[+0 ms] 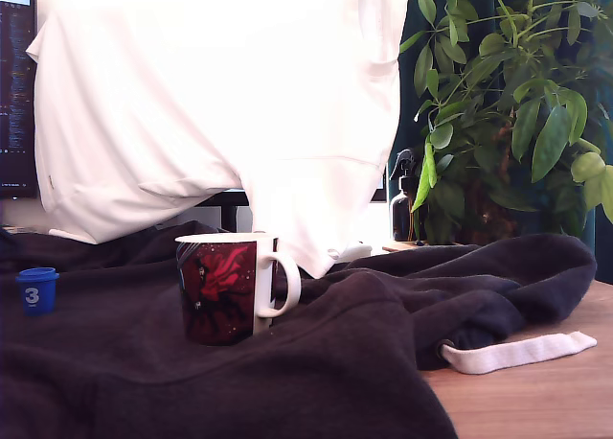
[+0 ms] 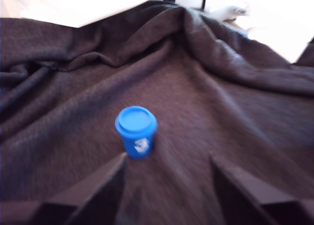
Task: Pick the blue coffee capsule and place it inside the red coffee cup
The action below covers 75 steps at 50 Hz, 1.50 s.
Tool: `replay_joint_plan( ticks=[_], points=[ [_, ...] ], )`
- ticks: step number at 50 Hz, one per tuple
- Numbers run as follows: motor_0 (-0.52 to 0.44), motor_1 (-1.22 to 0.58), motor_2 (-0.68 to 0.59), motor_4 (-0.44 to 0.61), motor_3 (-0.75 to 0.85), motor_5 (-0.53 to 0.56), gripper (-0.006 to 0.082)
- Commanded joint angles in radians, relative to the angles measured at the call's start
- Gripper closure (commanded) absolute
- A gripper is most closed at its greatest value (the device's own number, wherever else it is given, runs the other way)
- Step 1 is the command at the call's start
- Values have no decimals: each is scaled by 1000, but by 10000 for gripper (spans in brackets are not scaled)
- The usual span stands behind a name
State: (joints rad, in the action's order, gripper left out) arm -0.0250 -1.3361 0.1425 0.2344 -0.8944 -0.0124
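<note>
The blue coffee capsule (image 1: pixel 36 290) stands upright on dark cloth at the exterior view's far left, its white "3" facing the camera. The red coffee cup (image 1: pixel 225 288), a white mug with dark red and black artwork, stands to its right in that view, handle pointing right. The arm does not show in the exterior view. In the wrist view my gripper (image 2: pixel 169 185) is open and empty, its two dark fingers (image 2: pixel 98 193) spread wide. The capsule (image 2: pixel 136 131) sits just beyond the fingertips, close to one of them and touching neither. The cup is outside the wrist view.
A dark brown garment (image 1: pixel 287 362) with folds covers most of the wooden table (image 1: pixel 546 401); its white drawstring (image 1: pixel 517 353) lies at the right. A white garment (image 1: pixel 220 103) hangs behind. A black spray bottle (image 1: pixel 404 199) and a leafy plant (image 1: pixel 508 103) stand at the back right.
</note>
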Motion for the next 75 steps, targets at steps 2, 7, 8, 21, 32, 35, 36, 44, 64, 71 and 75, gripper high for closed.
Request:
replay_joint_plan(
  ticks=[2, 7, 8, 21, 32, 35, 36, 44, 64, 71, 75],
  points=[
    [-3, -99, 42, -18, -40, 35, 64],
    [-3, -209, 87, -37, -82, 47, 64],
    [-3, -232, 99, -37, -87, 47, 64],
    [-3, -443, 229, -30, -127, 49, 68],
    [-3, -507, 290, -30, -115, 55, 93],
    [-3, -511, 293, -29, -114, 66, 156],
    [-3, -511, 293, -29, -110, 66, 187],
    [-3, -511, 295, -25, -70, 92, 608],
    [-3, -509, 335, 137, -80, 8, 665],
    [-4, -494, 344, 273, -106, -83, 665],
    [-6, -476, 344, 391, -147, -164, 665]
  ],
)
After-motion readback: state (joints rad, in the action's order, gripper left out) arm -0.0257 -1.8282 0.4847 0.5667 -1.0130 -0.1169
